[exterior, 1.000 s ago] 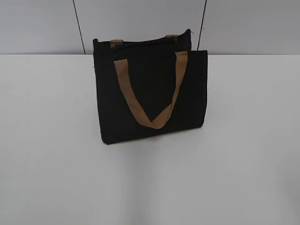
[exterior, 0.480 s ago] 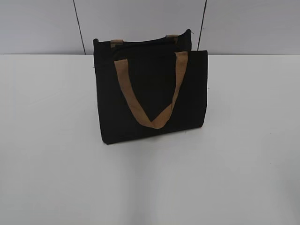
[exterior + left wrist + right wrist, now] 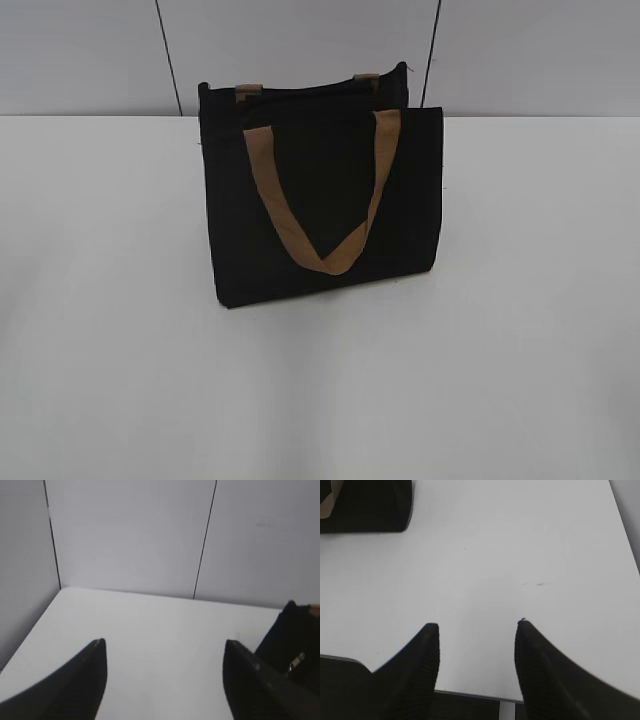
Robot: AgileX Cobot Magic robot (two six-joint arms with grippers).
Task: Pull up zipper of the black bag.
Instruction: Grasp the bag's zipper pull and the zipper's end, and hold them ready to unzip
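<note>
The black bag (image 3: 320, 205) stands upright on the white table, a tan strap handle (image 3: 322, 200) hanging down its front. The zipper line (image 3: 305, 92) runs along its top edge. In the left wrist view the bag's end (image 3: 292, 640) shows at the right edge with the small silvery zipper pull (image 3: 297, 661) on it. My left gripper (image 3: 164, 647) is open and empty over bare table, left of the bag. In the right wrist view the bag's bottom corner (image 3: 367, 505) lies at the top left. My right gripper (image 3: 477, 625) is open and empty near the table's front edge. Neither gripper shows in the exterior view.
The white table (image 3: 520, 330) ends at grey wall panels (image 3: 300, 45) behind the bag. A side wall (image 3: 22, 580) closes the table's far left corner. The table's front edge (image 3: 480, 696) runs just under my right gripper.
</note>
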